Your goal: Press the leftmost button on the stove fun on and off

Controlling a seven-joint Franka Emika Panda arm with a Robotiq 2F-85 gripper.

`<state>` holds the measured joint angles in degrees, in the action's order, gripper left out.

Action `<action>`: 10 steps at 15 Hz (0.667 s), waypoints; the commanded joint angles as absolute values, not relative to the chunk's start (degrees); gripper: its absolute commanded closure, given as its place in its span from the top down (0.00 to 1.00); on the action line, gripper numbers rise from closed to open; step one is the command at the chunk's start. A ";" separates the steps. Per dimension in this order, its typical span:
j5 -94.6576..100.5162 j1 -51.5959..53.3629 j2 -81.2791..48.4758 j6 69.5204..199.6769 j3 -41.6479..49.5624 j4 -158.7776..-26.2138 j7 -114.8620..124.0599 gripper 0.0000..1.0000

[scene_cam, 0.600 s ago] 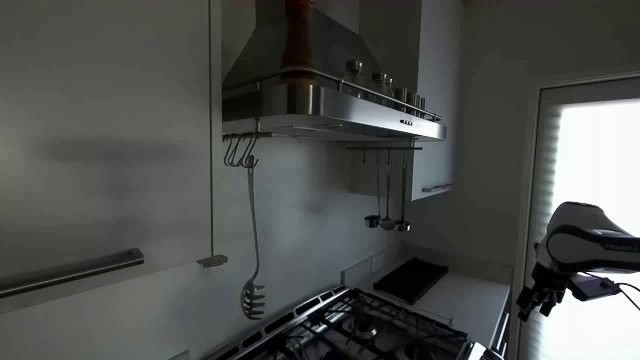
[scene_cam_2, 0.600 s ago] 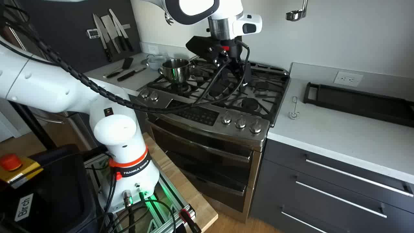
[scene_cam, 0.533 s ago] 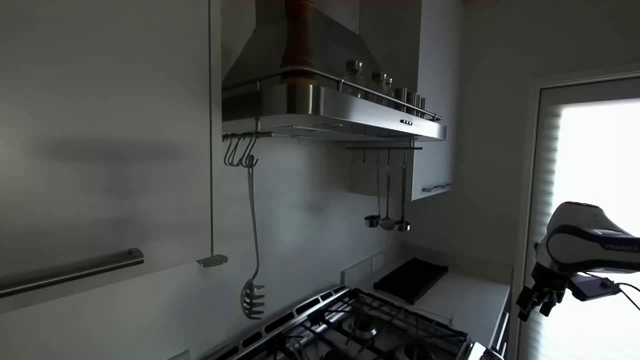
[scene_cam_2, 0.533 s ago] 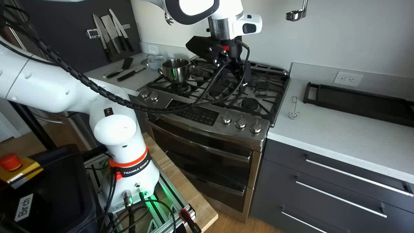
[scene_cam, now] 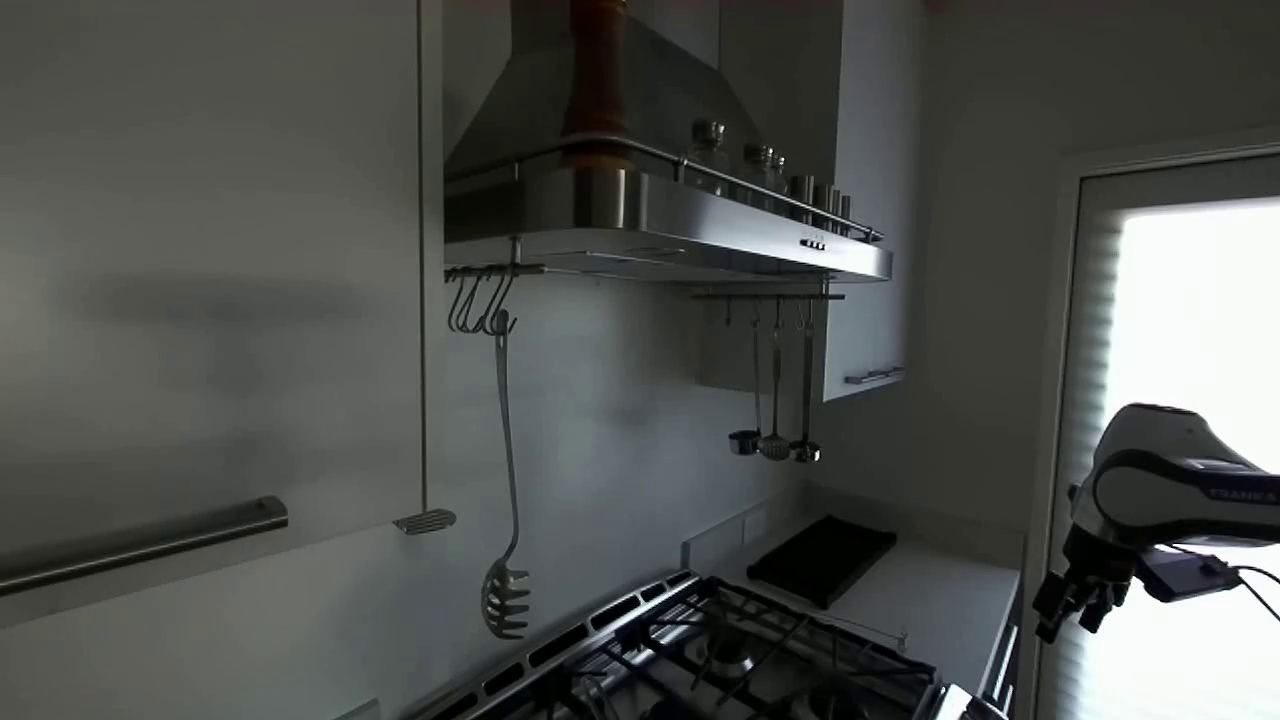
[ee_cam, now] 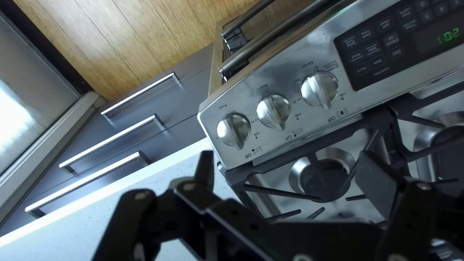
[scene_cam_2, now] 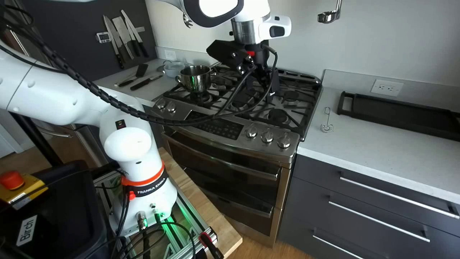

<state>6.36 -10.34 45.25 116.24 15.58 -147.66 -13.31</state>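
The stove fan hood is stainless steel and hangs on the wall in an exterior view. A short row of small dark buttons sits on its front face near the far end; single buttons are too small to tell apart. My gripper points down, well below the hood and to its right in that view, touching nothing. In the wrist view my gripper is open, with fingers wide apart and nothing between them. It also shows from behind in an exterior view, above the stove, its fingers partly hidden by cables.
The stove has black grates, and a steel pot stands at its left. Ladles hang under the hood, with a pasta spoon nearer. Jars stand on its railed top. A black griddle lies on the counter.
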 commanded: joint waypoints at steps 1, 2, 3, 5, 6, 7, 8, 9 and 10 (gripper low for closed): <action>6.22 -10.49 45.17 116.09 15.44 -147.51 -13.42 1.00; 6.22 -10.49 45.17 116.08 15.44 -147.51 -13.42 1.00; 6.22 -10.49 45.17 116.08 15.44 -147.51 -13.42 1.00; 3.77 -9.63 47.36 118.61 17.53 -149.03 -14.80 1.00; 2.21 -9.84 49.05 120.85 18.60 -150.51 -14.87 1.00; 0.90 -10.26 51.26 122.26 20.30 -152.37 -16.12 1.00; -0.09 -10.78 53.14 123.68 21.56 -153.92 -17.18 1.00; -0.91 -11.53 55.38 125.19 23.32 -156.24 -18.67 1.00; -1.49 -12.39 57.78 126.74 25.39 -158.78 -20.50 1.00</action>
